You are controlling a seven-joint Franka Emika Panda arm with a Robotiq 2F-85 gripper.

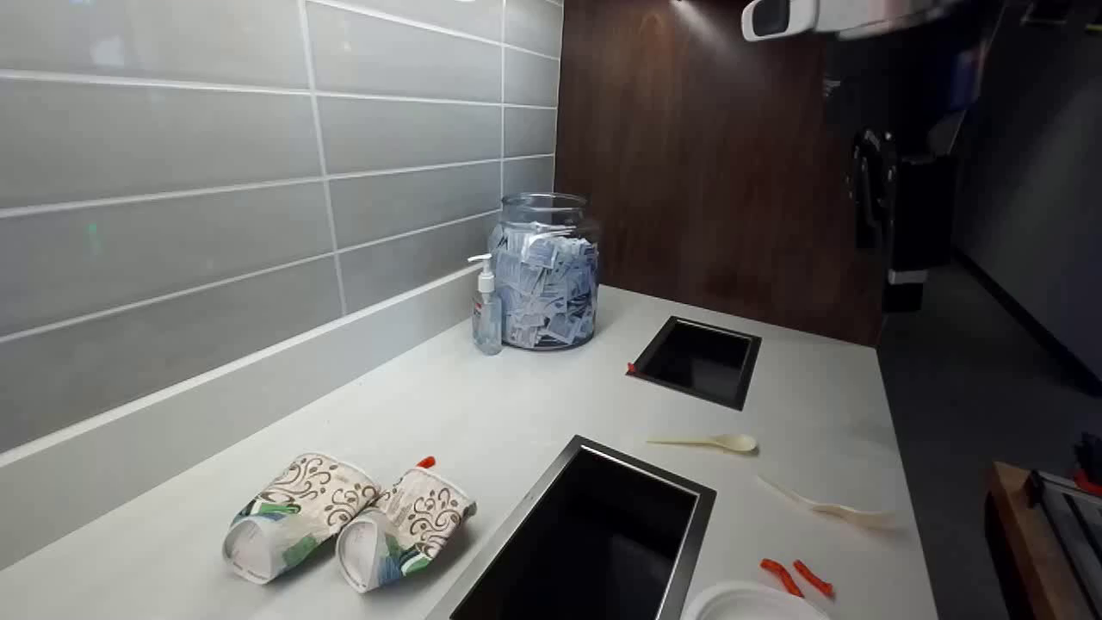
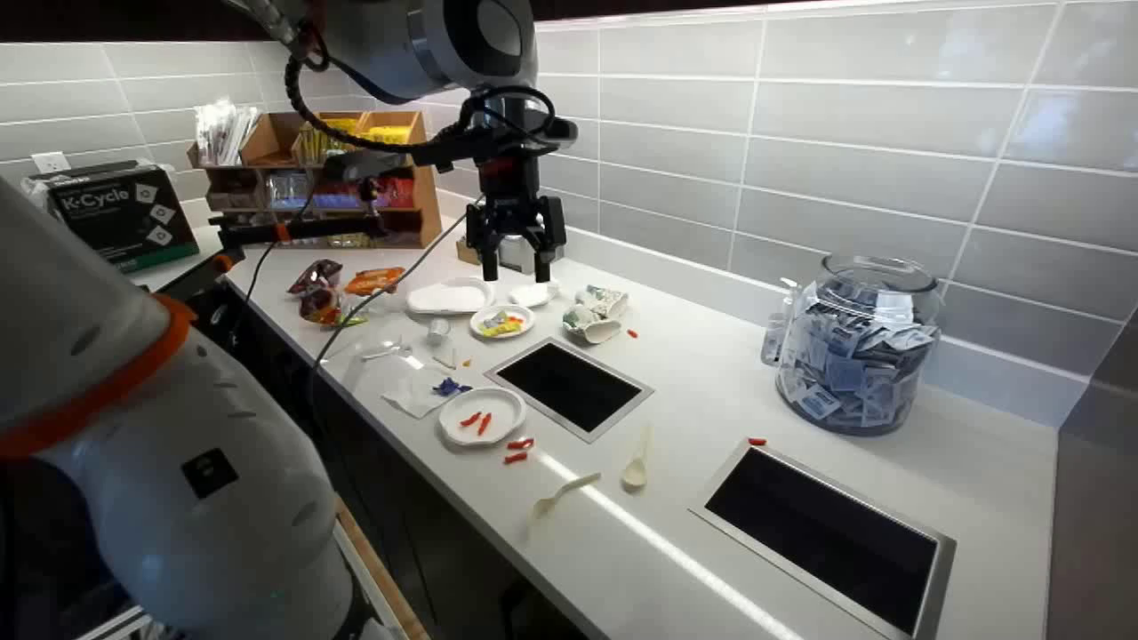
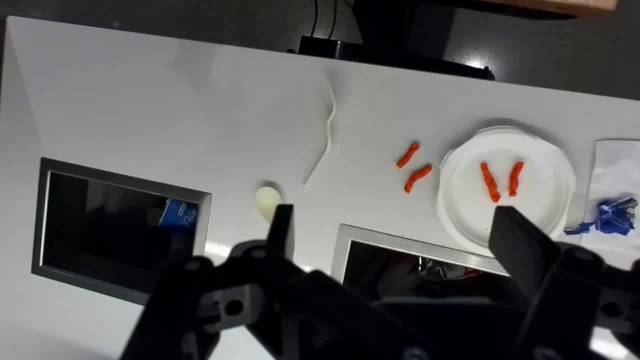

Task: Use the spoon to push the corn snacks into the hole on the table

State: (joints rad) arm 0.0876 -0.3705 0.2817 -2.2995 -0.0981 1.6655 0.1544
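Claw (image 2: pixel 516 266) hangs upper middle in an exterior view, jaws wide apart, nothing in it, prob so it can straddle the spoon (image 2: pixel 635 472), lower centre.

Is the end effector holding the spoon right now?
No, in an exterior view the spoon lies on the counter, while the end effector hangs open, well apart from it.

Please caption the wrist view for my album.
Open gripper over a counter with a spoon, plate and orange snacks.
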